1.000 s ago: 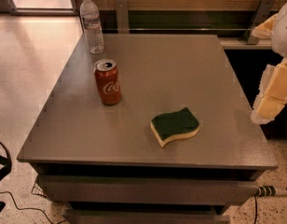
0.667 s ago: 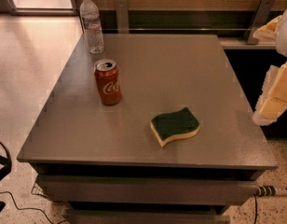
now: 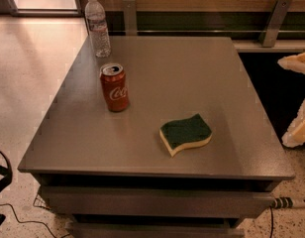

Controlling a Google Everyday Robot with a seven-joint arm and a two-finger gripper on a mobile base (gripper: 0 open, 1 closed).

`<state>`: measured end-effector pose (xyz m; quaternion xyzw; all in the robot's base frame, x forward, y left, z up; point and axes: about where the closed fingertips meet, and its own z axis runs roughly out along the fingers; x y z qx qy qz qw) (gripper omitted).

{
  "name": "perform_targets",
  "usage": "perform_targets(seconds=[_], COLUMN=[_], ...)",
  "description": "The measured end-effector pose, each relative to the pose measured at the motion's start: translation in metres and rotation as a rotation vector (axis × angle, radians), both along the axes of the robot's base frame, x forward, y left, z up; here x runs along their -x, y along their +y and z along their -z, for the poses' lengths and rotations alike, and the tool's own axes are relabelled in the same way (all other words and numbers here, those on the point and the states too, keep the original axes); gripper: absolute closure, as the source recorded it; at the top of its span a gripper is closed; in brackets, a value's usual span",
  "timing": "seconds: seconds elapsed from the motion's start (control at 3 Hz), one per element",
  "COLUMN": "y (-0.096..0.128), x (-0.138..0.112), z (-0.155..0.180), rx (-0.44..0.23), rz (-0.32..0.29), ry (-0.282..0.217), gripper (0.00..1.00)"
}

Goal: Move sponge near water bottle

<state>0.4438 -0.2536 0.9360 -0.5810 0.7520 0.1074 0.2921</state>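
In the camera view the sponge (image 3: 185, 134) is lying green side up near the table's (image 3: 192, 73) front edge, long axis running across the picture. It is sitting well to the left of the gripper (image 3: 297, 127), which is hanging off the table's right side without the sponge (open or closed, I cannot tell). The water bottle (image 3: 98, 26) is standing at the far left corner, so the carry would be running diagonally past the red can (image 3: 114, 88).

Gripper (image 3: 294, 103) lower, far rt.
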Motion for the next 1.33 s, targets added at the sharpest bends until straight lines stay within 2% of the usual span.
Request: perform_targets(seconds=[0.33, 0.67, 1.0, 1.33], y=[0.005, 0.022, 0.029, 0.029], x=[-0.001, -0.001, 0.000, 0.000], z=[0.028, 0.026, 0.015, 0.015], rx=[-0.219, -0.430, -0.473, -0.473], rz=[-0.047, -0.075, -0.085, -0.085], ry=[-0.047, -0.121, -0.137, -0.137], gripper=[0.00, 0.00, 0.00, 0.00])
